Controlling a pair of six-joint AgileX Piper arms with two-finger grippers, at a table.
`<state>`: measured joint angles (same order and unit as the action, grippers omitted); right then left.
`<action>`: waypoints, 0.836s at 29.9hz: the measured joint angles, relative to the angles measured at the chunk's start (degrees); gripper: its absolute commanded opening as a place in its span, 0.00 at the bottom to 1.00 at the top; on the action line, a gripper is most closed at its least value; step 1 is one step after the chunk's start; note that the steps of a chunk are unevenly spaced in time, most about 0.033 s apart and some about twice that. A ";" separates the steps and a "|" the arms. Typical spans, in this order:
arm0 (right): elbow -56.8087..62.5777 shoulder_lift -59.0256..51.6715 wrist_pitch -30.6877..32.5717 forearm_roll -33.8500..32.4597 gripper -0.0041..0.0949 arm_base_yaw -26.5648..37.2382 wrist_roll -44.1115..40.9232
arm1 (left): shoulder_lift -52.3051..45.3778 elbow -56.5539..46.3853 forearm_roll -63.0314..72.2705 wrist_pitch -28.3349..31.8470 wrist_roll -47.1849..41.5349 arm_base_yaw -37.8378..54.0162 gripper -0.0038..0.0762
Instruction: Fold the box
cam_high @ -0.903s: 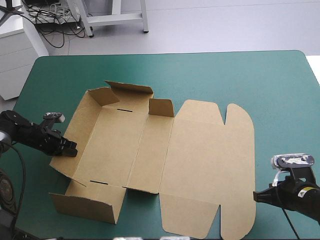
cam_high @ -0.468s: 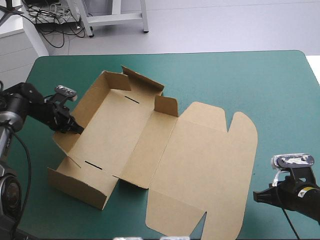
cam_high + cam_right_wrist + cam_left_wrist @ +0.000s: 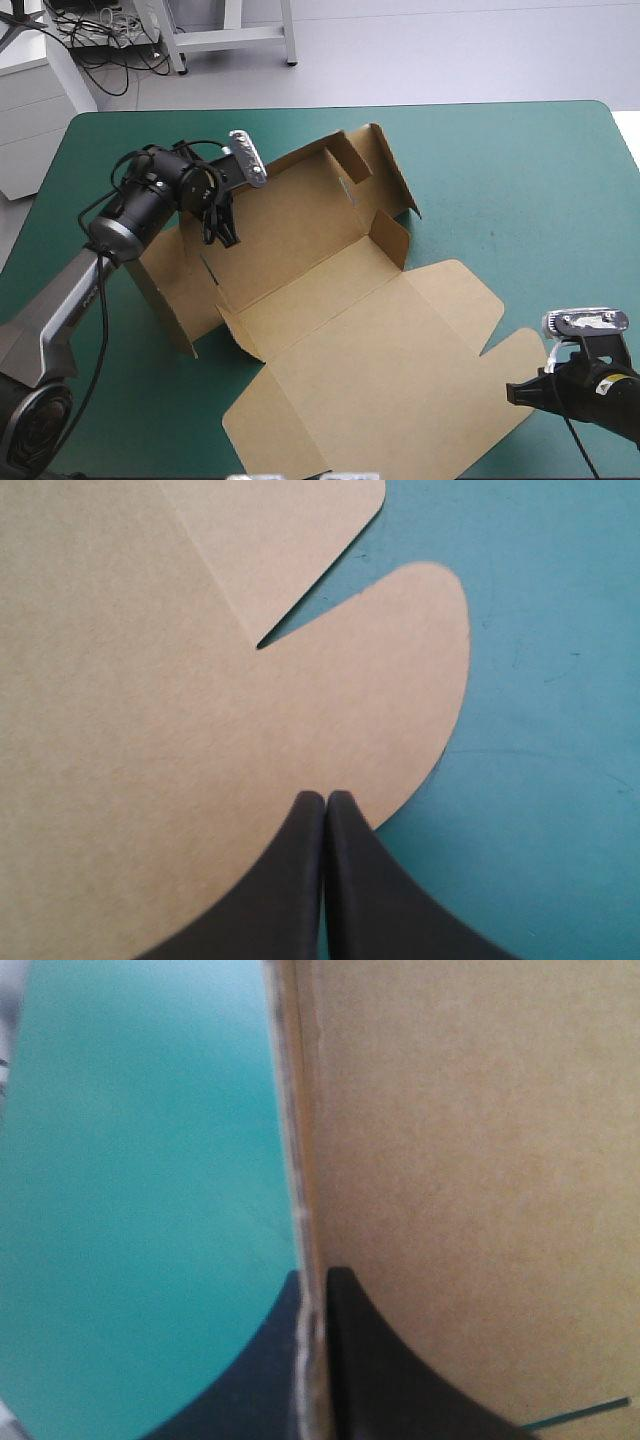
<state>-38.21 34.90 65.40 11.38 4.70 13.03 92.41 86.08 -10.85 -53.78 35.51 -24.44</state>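
Left claw (image 3: pixel 226 236) gripping a raised wall (image 3: pixel 185 285) of the brown box (image 3: pixel 360 350).
From above, the box is lying slantwise on the teal-green tabletop (image 3: pixel 520 170), the right claw (image 3: pixel 512 392) sitting at its near right corner. Left wrist: black fingers (image 3: pixel 400 1380) are clamping the wall's edge. Right wrist: fingers are pressing together, tips over a rounded flap (image 3: pixel 400 700).

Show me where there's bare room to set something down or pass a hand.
Widest bare teal-green cover: far right, between the box and the table's far and right edges. A smaller patch sits near left, between the box and the near edge. Crowded: middle and left, where the left hand grips the box; the right hand is over its near-right flap.
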 measured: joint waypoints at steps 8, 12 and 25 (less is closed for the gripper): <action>0.00 0.00 0.00 0.00 0.02 0.00 0.00 | 0.01 0.10 -13.38 11.22 -0.07 -13.06 0.04; 0.00 0.00 0.00 0.00 0.02 0.00 -0.06 | 0.18 0.10 -16.00 16.69 -0.07 -17.73 0.04; 0.00 0.00 0.00 0.05 0.02 0.00 -0.18 | 1.96 0.10 -20.94 23.87 -5.07 -21.71 0.04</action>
<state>-38.21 34.90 65.40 11.44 4.70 12.86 94.38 86.18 -31.79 -29.90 30.44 -46.15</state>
